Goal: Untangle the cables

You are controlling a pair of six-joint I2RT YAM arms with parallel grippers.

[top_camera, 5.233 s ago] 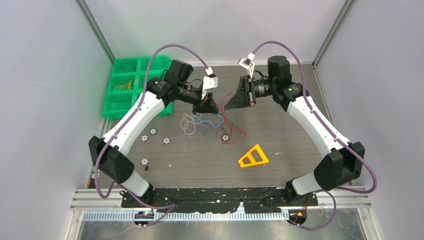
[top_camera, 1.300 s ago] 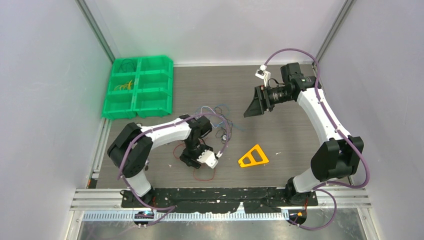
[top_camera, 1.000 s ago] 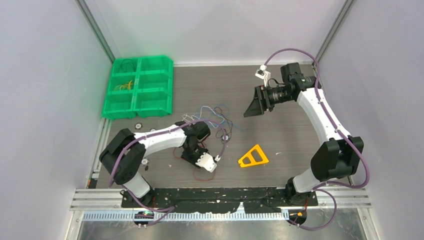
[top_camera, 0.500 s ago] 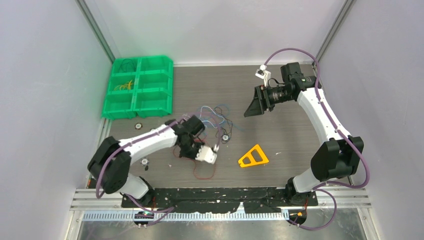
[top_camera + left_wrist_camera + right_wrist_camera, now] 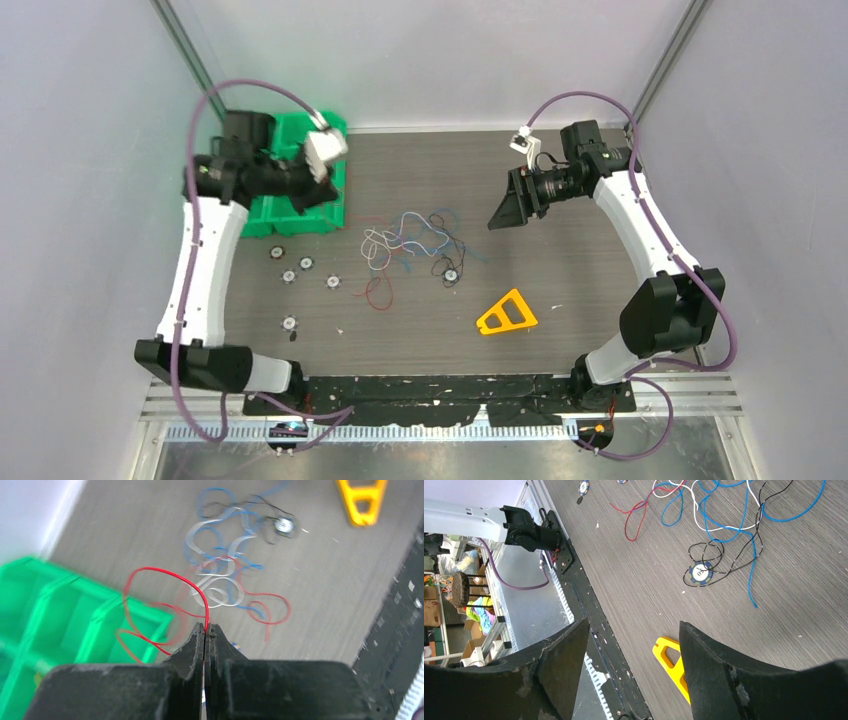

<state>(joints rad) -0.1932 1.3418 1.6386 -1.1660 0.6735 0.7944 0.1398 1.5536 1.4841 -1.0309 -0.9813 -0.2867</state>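
Note:
The cables [image 5: 410,238] lie in a loose tangle of white, blue, red and black wires mid-table, also visible in the left wrist view [image 5: 225,565] and the right wrist view [image 5: 714,510]. My left gripper [image 5: 205,628] is shut on a thin red cable [image 5: 167,574], which loops up from the fingertips. From above, the left gripper [image 5: 318,198] hovers at the green bin's right edge. Another part of the same red cable [image 5: 378,292] lies nearer the front. My right gripper [image 5: 505,212] hangs open above the table to the right of the tangle, its jaws [image 5: 631,630] wide apart with nothing between them.
A green compartment bin [image 5: 262,205] stands at the back left [image 5: 45,615]. Several small discs [image 5: 305,264] lie left of the tangle, and one disc [image 5: 451,275] sits in a black wire. A yellow triangular piece [image 5: 507,314] lies at front right [image 5: 668,656].
The left arm has risen from the front middle of the table and swung back-left to the green bin, with its jaws closed on the red cable. The right arm has moved lower and to the right, and its gripper has opened.

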